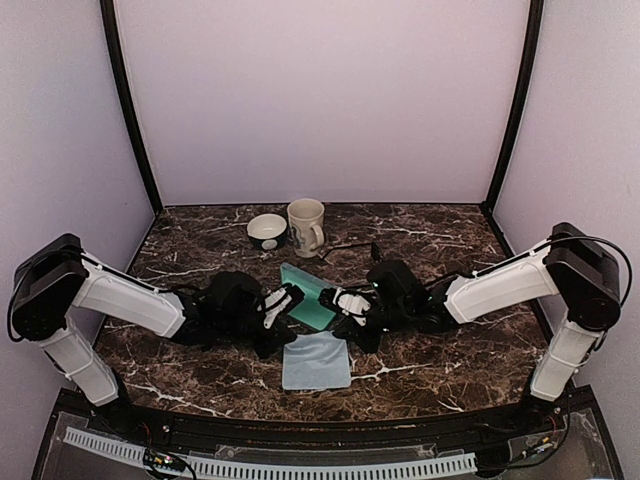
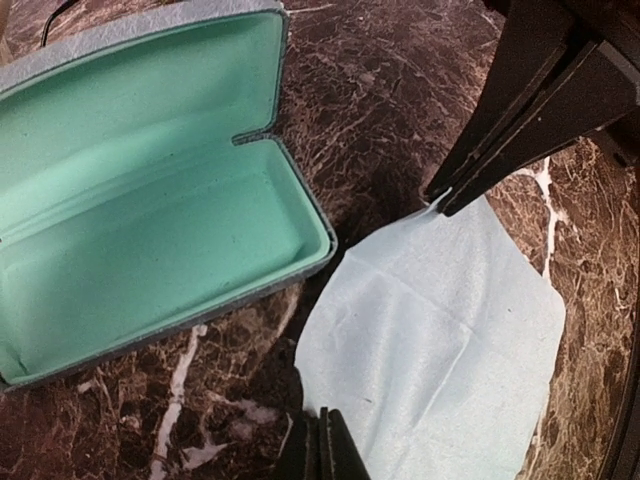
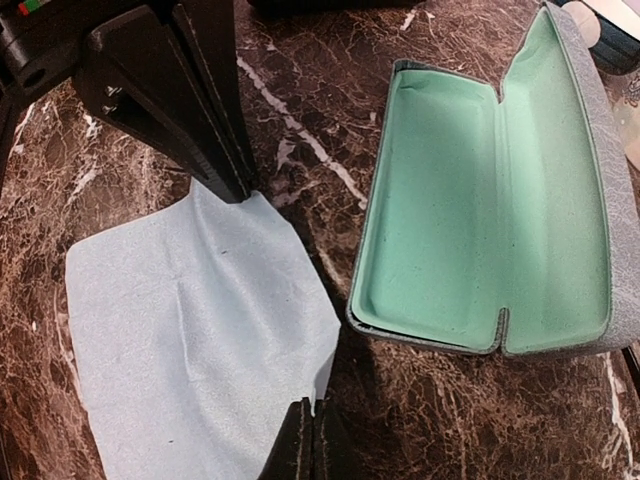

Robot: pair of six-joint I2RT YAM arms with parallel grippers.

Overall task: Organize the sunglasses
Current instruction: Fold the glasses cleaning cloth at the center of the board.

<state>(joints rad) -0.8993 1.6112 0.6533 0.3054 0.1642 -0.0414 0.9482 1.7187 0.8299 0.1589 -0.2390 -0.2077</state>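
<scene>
A light blue cloth [image 1: 316, 362] lies flat on the marble in front of an open grey-blue case [image 1: 307, 295] with a mint green lining, which is empty. My left gripper [image 2: 322, 440] is shut on the cloth's far left corner. My right gripper [image 3: 312, 430] is shut on the far right corner, where the edge of the cloth rises between its fingertips. Each wrist view shows the other gripper's dark fingers pinching its corner. A thin black wire shape [image 1: 350, 247] behind the case may be the wire-framed sunglasses.
A cream mug [image 1: 306, 226] and a small dark bowl [image 1: 267, 231] stand at the back centre of the marble table [image 1: 450, 350]. The open case [image 3: 480, 200] lies just beyond the cloth, between the two grippers. Black frame posts rise at the back corners.
</scene>
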